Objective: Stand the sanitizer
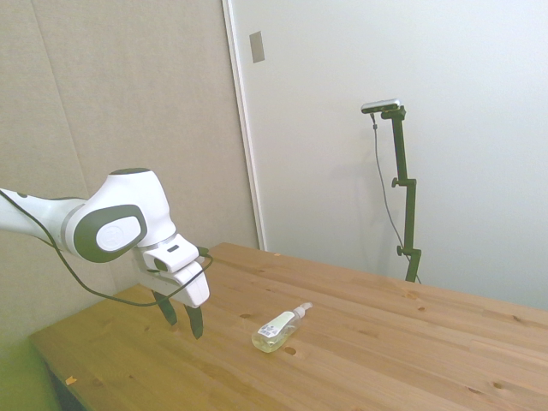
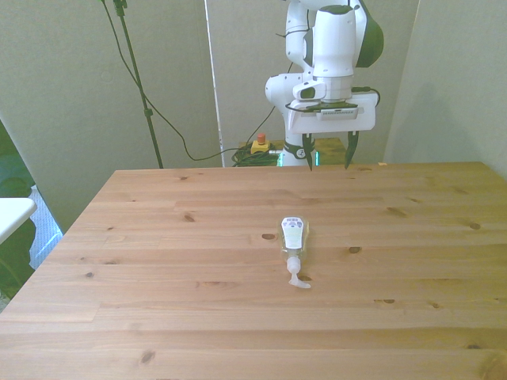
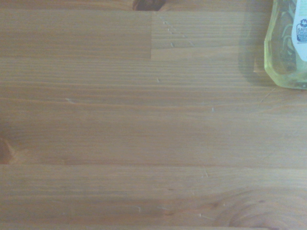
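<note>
Nearest the camera in the front view, the sanitizer (image 2: 293,242) is seen lying flat on the table (image 2: 158,269), near the middle of the boards, with its white nozzle pointed toward the near edge and its base turned toward the far edge. Because it rests on its side with the label upward, it cannot yet be counted as standing; the whole task is judged to remain undone.

From the side view the bottle (image 1: 277,330) is shown lying apart from the claw (image 1: 182,315), with bare wood between the two. The claw (image 2: 326,150) is held above the far part of the table, its two dark fingers pointed downward and spread wide, with nothing between them. Such a spread is judged to suit a grasp across the slim body of the bottle.

Only one end of the bottle (image 3: 288,45) is caught at the edge of the wrist view, the yellowish liquid and part of the label being visible, so the wrist is taken to be offset from the bottle rather than above it.

An approach over the bottle, a lowering and a closing across its narrow width would be called for next. A smooth, rounded body could be expected to roll or slip if it were pinched off-centre.
</note>
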You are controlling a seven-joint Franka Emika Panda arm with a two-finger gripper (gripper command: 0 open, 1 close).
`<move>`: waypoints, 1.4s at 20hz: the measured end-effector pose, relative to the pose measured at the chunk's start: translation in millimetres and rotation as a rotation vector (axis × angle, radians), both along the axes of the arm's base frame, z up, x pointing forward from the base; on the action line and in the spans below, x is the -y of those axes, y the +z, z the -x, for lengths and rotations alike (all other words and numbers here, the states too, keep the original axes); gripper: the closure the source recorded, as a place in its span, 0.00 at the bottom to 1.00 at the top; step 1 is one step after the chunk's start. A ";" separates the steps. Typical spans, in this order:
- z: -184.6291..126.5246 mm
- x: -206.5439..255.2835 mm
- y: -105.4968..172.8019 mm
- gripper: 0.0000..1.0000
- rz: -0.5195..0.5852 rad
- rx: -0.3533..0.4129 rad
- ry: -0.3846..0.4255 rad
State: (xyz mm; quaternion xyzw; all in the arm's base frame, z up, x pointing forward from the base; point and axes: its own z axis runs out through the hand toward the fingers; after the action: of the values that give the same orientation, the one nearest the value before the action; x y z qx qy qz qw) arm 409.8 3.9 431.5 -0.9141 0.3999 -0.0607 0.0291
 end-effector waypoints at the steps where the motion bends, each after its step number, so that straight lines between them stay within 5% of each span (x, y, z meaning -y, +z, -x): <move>1: -0.2 0.2 -0.2 0.00 -0.001 -0.001 0.000; 6: -18.3 29.4 19.3 0.00 -0.013 0.043 -0.057; 11: -95.4 74.7 38.9 0.00 0.009 0.121 -0.128; 18: -193.5 87.8 6.3 0.00 0.028 0.109 -0.155; 28: -244.7 94.4 -51.8 0.00 0.048 0.080 -0.201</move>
State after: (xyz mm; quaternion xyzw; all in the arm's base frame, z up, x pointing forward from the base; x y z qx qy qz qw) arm 654.5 -90.5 379.7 -0.8667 0.4863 -0.1094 0.0168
